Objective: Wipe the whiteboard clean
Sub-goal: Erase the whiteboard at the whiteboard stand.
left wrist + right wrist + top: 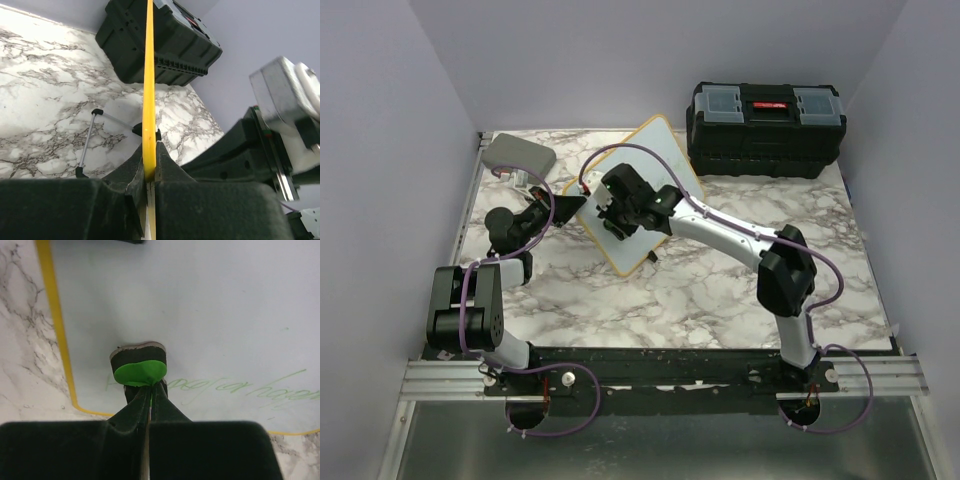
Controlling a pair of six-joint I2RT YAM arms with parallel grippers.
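The whiteboard (pixel 658 158) has a yellow frame and stands tilted on the marble table at centre back. Faint green writing (pixel 240 387) runs across its lower part. My left gripper (pixel 570 207) is shut on the board's left edge. In the left wrist view the yellow frame (pixel 149 75) runs edge-on between the closed fingers of the left gripper (pixel 149 172). My right gripper (pixel 611 216) is shut on a small eraser (pixel 139 371) with a green top and a black felt pad. The pad presses on the board (pixel 200 300) near its lower left corner, at the left end of the writing.
A black toolbox (pixel 765 128) stands at the back right, close behind the board; it also shows in the left wrist view (pixel 165 45). A grey rounded case (pixel 520 155) lies at the back left. The board's wire stand (pixel 87 142) rests on the table.
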